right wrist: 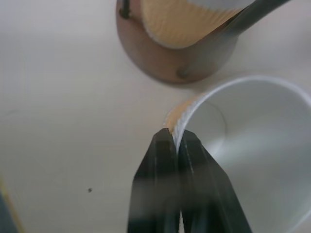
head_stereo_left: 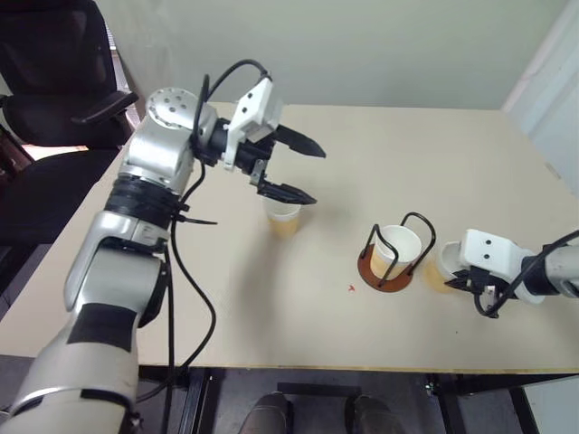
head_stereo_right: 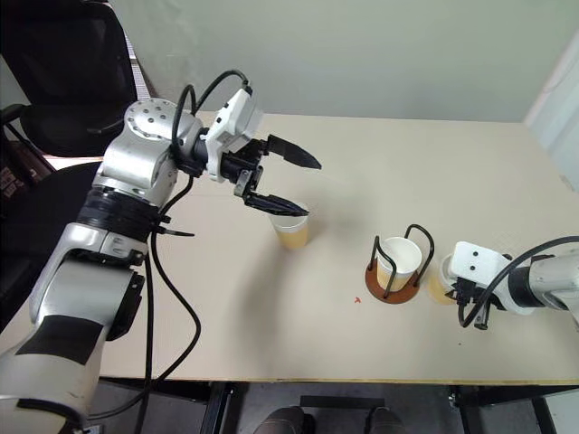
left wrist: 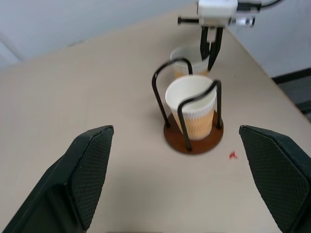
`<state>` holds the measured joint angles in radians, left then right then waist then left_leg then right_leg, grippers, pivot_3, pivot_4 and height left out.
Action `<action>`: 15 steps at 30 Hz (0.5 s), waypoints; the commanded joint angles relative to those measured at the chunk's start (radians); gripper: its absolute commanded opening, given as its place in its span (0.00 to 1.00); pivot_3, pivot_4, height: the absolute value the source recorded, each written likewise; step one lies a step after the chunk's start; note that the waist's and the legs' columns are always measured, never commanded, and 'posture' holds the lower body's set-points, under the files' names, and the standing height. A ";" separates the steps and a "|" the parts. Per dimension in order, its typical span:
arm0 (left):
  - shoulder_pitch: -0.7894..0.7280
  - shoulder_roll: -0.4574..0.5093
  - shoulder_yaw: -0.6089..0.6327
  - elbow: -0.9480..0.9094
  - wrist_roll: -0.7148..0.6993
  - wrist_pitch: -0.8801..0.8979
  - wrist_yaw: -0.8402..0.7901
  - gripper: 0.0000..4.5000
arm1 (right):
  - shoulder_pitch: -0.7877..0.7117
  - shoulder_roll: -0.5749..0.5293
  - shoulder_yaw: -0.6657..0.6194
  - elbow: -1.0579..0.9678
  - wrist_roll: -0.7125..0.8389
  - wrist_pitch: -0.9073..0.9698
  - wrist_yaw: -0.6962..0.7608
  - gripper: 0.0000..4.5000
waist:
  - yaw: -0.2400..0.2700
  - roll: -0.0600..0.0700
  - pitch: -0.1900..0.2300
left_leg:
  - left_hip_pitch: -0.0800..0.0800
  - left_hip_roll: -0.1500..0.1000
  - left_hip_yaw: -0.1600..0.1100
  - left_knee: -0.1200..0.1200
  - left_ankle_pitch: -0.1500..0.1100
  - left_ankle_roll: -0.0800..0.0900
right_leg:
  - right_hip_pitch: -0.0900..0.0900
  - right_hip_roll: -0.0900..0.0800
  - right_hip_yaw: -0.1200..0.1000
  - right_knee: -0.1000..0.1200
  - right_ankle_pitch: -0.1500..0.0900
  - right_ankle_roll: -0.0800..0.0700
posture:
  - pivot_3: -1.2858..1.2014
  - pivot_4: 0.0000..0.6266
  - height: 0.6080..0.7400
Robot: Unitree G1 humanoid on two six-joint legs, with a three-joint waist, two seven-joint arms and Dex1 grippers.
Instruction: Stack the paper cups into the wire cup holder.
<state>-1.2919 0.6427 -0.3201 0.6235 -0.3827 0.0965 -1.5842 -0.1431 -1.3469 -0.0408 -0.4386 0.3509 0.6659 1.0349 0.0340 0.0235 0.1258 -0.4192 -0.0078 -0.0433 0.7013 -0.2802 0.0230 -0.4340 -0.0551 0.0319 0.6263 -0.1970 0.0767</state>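
The wire cup holder (head_stereo_left: 384,279) stands on the table right of centre, with one paper cup (head_stereo_left: 395,248) upright inside its black loops. Just to its right stands a second paper cup (head_stereo_left: 439,269). My right gripper (right wrist: 178,138) is shut on that cup's near rim, one finger inside and one outside. A third paper cup (head_stereo_left: 284,220) stands upright left of centre. My left gripper (head_stereo_left: 317,175) hovers open just above it, pointing right toward the holder (left wrist: 194,143), and its fingers (left wrist: 92,165) hold nothing.
A black office chair (head_stereo_left: 54,81) stands off the table's far-left corner. A small red speck (head_stereo_left: 352,288) lies in front of the holder. The beige table (head_stereo_left: 434,154) reaches back to a pale wall, and its front edge runs near me.
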 commanded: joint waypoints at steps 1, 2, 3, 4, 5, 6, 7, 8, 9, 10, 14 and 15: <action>0.010 0.033 0.006 -0.051 -0.009 0.011 -0.030 0.99 | 0.012 -0.053 -0.159 0.008 -0.001 -0.002 0.062 0.00 | 0.000 0.000 0.000 | 0.000 0.000 0.000 0.000 0.000 0.000 | 0.000 0.000 0.000 0.000 0.000 0.000 | 0.52 0.24 1.00; 0.020 0.045 0.003 -0.065 -0.017 0.019 -0.030 0.99 | -0.002 -0.079 -0.211 0.033 0.002 -0.003 0.096 0.00 | 0.000 0.000 0.000 | 0.000 0.000 0.000 0.000 0.000 0.000 | 0.000 0.000 0.000 0.000 0.000 0.000 | 0.52 0.24 1.00; 0.029 0.055 0.000 -0.079 -0.025 0.027 -0.030 0.99 | -0.023 -0.098 -0.247 0.052 0.010 -0.001 0.123 0.00 | 0.000 0.000 0.000 | 0.000 0.000 0.000 0.000 0.000 0.000 | 0.000 0.000 0.000 0.000 0.000 -0.001 | 0.52 0.24 1.00; 0.035 0.062 -0.003 -0.090 -0.031 0.033 -0.030 0.99 | -0.036 -0.109 -0.269 0.063 0.014 -0.001 0.142 0.00 | -0.001 0.000 0.000 | 0.000 -0.001 0.000 0.000 0.000 0.000 | 0.000 -0.001 0.000 0.000 0.000 -0.001 | 0.52 0.24 1.00; 0.044 0.071 -0.008 -0.109 -0.040 0.040 -0.030 0.99 | -0.064 -0.124 -0.281 0.076 0.025 -0.004 0.160 0.00 | -0.002 0.000 0.000 | 0.000 -0.001 0.000 0.000 0.000 0.000 | 0.000 -0.001 0.000 0.000 0.000 -0.002 | 0.52 0.24 1.00; 0.054 0.080 -0.013 -0.128 -0.049 0.047 -0.030 0.99 | -0.103 -0.140 -0.281 0.083 0.043 -0.005 0.175 0.00 | -0.003 0.000 0.000 | 0.000 0.000 0.000 0.000 0.000 0.000 | 0.000 0.000 0.000 0.000 0.000 -0.002 | 0.52 0.24 1.00; 0.070 0.096 -0.022 -0.158 -0.065 0.056 -0.030 0.99 | -0.190 -0.162 -0.258 0.077 0.090 0.002 0.190 0.00 | -0.005 0.000 0.000 | 0.000 0.000 0.000 -0.001 0.000 0.000 | 0.000 0.000 0.000 0.000 0.000 -0.003 | 0.52 0.24 1.00; 0.087 0.112 -0.031 -0.186 -0.078 0.062 -0.030 0.99 | -0.278 -0.177 -0.224 0.067 0.129 0.009 0.204 0.00 | -0.008 0.001 0.000 | 0.001 0.000 0.000 -0.001 0.000 0.000 | 0.000 0.000 0.000 0.000 0.000 -0.003 | 0.52 0.24 1.00; 0.097 0.122 -0.037 -0.204 -0.086 0.066 -0.030 0.99 | -0.340 -0.184 -0.195 0.060 0.153 0.016 0.213 0.00 | -0.009 0.001 0.000 | 0.001 0.000 0.001 -0.002 0.000 -0.001 | -0.001 0.000 0.000 0.000 0.000 -0.004 | 0.52 0.24 1.00; 0.112 0.138 -0.047 -0.223 -0.088 0.064 -0.030 0.99 | -0.439 -0.172 -0.132 0.046 0.158 0.013 0.231 0.00 | -0.011 0.001 -0.001 | 0.001 0.000 0.000 -0.002 0.000 -0.001 | -0.002 0.001 0.000 0.001 -0.001 -0.005 | 0.52 0.24 1.00; 0.143 0.175 -0.079 -0.241 -0.051 0.003 -0.030 0.99 | -0.756 -0.049 0.113 0.014 0.106 0.045 0.308 0.00 | -0.022 -0.001 0.000 | 0.001 0.001 -0.001 -0.002 0.001 -0.001 | -0.002 0.003 -0.002 0.001 -0.002 -0.007 | 0.52 0.24 1.00; 0.143 0.176 -0.082 -0.241 -0.051 0.000 -0.030 0.99 | -0.802 -0.024 0.153 0.014 0.092 0.054 0.325 0.00 | -0.024 -0.001 0.000 | 0.001 0.003 -0.002 -0.002 0.001 -0.001 | -0.002 0.002 -0.002 0.001 -0.002 -0.008 | 0.52 0.24 1.00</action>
<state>-1.1403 0.8044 -0.4122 0.4118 -0.4310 0.1199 -1.5843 -0.9062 -1.3798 0.0613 -0.4186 0.4647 0.7049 1.3313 0.0101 0.0225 0.1254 -0.4179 -0.0053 -0.0451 0.7006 -0.2796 0.0219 -0.4358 -0.0532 0.0299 0.6276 -0.1983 0.0684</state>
